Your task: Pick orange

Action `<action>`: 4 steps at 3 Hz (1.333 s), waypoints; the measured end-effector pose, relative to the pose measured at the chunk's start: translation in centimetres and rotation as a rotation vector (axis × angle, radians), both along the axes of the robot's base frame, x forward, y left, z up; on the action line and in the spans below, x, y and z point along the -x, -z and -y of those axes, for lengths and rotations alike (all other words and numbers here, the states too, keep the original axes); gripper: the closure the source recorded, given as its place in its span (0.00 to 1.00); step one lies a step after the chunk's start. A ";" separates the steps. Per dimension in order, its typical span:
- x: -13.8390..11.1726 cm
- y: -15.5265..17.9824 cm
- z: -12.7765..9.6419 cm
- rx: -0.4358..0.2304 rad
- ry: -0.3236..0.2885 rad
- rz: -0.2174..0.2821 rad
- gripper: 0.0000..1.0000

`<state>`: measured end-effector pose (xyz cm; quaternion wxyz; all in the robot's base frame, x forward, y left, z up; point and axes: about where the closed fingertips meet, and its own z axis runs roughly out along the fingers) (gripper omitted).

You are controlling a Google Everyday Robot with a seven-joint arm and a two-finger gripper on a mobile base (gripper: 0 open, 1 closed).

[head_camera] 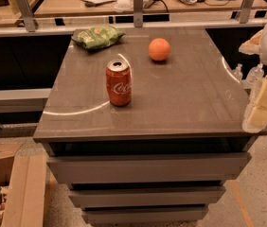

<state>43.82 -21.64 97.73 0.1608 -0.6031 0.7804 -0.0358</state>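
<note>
The orange is a small round fruit resting on the grey table top, toward the far middle. My gripper hangs at the right edge of the view, beside the table's right front corner, well to the right of the orange and nearer the camera. It touches nothing that I can see. Nothing shows inside it.
A red Coca-Cola can stands upright in front and left of the orange. A green crinkled snack bag lies at the far left corner. A railing and desks stand behind. Cardboard boxes sit on the floor at left.
</note>
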 end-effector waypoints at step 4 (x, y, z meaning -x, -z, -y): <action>-8.3 -0.4 3.3 -0.307 0.067 0.134 0.00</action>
